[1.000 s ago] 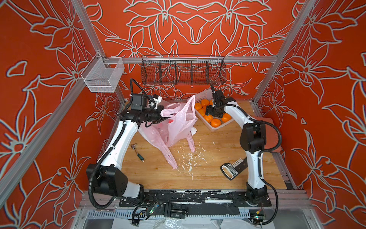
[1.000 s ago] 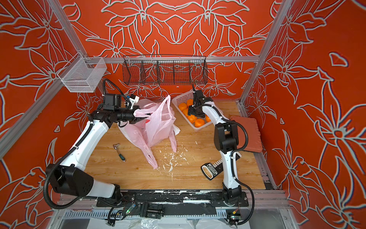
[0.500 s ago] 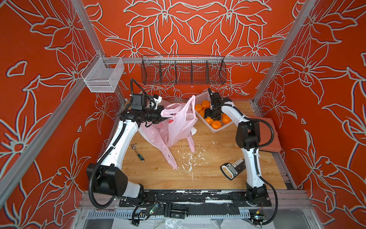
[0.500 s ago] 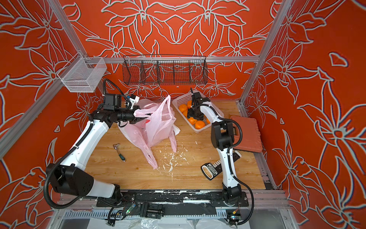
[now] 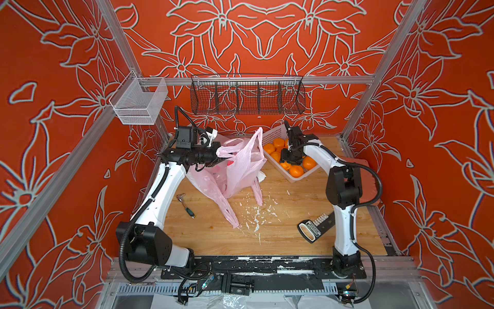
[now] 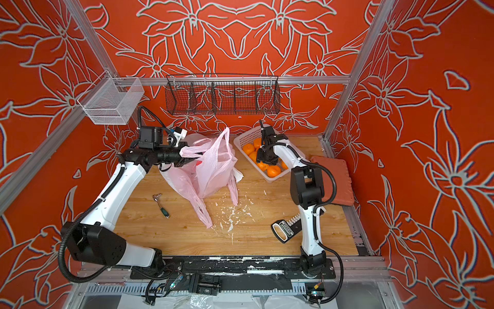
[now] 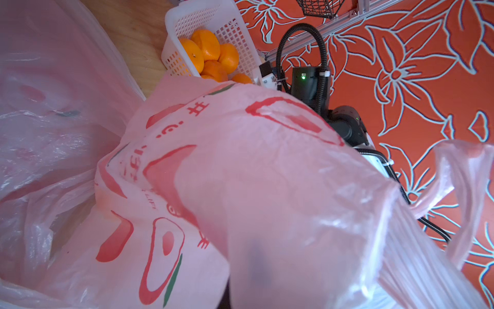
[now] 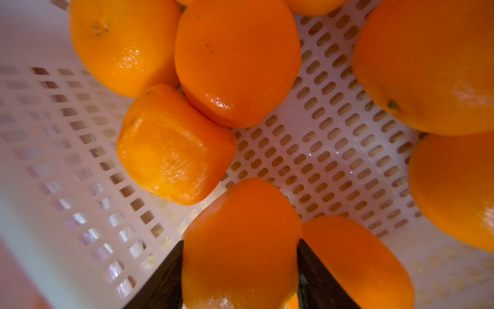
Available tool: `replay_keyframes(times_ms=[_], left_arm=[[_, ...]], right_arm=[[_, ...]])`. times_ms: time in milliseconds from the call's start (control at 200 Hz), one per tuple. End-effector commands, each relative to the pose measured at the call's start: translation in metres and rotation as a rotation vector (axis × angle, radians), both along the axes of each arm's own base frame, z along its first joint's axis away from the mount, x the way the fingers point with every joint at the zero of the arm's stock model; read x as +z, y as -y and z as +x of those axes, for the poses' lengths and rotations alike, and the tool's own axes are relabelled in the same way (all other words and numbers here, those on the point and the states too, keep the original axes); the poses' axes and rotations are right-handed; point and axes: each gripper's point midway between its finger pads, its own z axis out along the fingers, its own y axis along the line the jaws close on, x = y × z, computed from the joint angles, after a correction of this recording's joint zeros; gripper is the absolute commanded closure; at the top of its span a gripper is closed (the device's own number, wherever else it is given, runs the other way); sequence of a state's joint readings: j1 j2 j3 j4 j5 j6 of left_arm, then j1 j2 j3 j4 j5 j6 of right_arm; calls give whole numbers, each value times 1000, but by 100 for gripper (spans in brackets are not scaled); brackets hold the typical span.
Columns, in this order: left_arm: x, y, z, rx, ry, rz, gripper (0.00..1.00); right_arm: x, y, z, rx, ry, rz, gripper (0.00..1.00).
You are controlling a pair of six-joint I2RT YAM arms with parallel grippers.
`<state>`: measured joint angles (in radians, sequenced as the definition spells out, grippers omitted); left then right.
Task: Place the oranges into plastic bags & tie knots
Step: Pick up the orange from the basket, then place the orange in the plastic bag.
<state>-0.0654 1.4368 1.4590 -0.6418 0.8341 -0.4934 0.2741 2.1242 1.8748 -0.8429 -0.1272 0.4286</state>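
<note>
Left wrist: pink bag (image 7: pixel 240 174) hides pt of basket (image 7: pixel 203 16) w/ oranges (image 7: pixel 205 44).

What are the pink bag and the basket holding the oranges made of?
Pink bag: probably thin plastic film; it's see-through, crinkled and slightly shiny. Basket: hard moulded plastic, it seems; smooth, pale, with neat rows of holes.
</note>
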Motion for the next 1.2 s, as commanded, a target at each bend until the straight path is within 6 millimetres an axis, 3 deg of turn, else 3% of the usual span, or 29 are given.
replay_keyframes(times_ms=[0, 180, 255, 500, 620, 726, 876, 1081, 1196], left_arm=[[13, 3, 3, -33, 46, -17, 100], [15, 4, 7, -47, 55, -14, 100], [16, 5, 8, -55, 57, -20, 100], [19, 9, 5, -92, 78, -31, 100], [19, 12, 3, -115, 83, -35, 100], [17, 16, 1, -127, 80, -32, 100], [14, 12, 6, -88, 70, -19, 100], [15, 12, 10, -64, 63, -31, 100], [16, 12, 10, -65, 62, -36, 100]], right_arm=[[53, 8, -7, -33, 134, 15, 55], [102, 14, -37, -25, 247, 57, 57], [122, 5, -51, 17, 289, 121, 57], [224, -57, -87, 238, 515, 451, 59], [256, -87, -92, 334, 572, 516, 59], [272, -110, -97, 413, 583, 564, 59], [285, -135, -135, 557, 590, 594, 60], [276, -149, -179, 649, 540, 656, 60], [267, -163, -192, 692, 509, 649, 60]])
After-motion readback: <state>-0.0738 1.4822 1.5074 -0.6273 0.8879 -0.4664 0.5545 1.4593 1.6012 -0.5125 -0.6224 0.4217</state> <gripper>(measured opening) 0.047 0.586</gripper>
